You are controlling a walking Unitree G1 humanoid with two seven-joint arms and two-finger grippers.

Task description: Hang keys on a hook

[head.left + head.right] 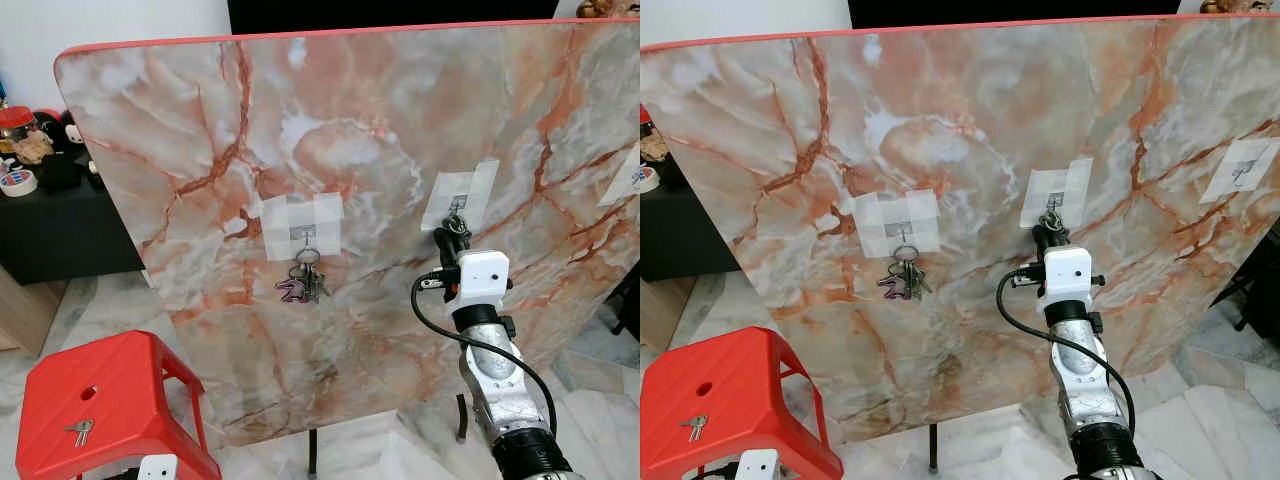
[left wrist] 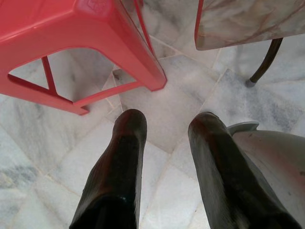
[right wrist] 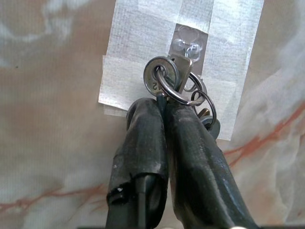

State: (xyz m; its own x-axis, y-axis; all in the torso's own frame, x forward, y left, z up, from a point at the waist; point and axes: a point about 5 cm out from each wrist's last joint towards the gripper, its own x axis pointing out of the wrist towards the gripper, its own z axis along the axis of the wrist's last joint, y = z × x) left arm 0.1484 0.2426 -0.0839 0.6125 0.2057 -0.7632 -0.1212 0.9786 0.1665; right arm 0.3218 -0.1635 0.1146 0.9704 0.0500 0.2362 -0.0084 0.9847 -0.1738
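Against the upright marbled board [image 1: 380, 130], three taped hooks are showing in the head views: one at about the middle [image 1: 303, 232], one toward three o'clock of it [image 1: 457, 203], and a third at the board's far right edge [image 1: 1243, 172]. Each is sitting under its own patch of pale tape.

One bunch of keys [image 1: 305, 282] is already hanging from the middle hook, dangling at six o'clock beneath it with a purple tag among the metal pieces.

A second bunch of keys [image 3: 178, 86] is being held at the second hook by the right gripper [image 3: 164, 107]. Its two black fingers are pressed together, pinching the bunch just below the key ring. In the right wrist view two rings and a round key head are lying against the hook's metal tab; whether a ring is actually sitting over the hook cannot be told. The right arm is reaching up from five o'clock in the head views, its white wrist housing [image 1: 481, 275] just below the hook.

One red plastic stool [image 1: 100, 400] is standing at seven o'clock on the marble floor [image 2: 190, 100], with a third set of keys [image 1: 80, 430] lying on its seat.

The left gripper [image 2: 164, 129] is hanging low beside the stool, fingers spread apart and holding nothing, pointing at the floor tiles.
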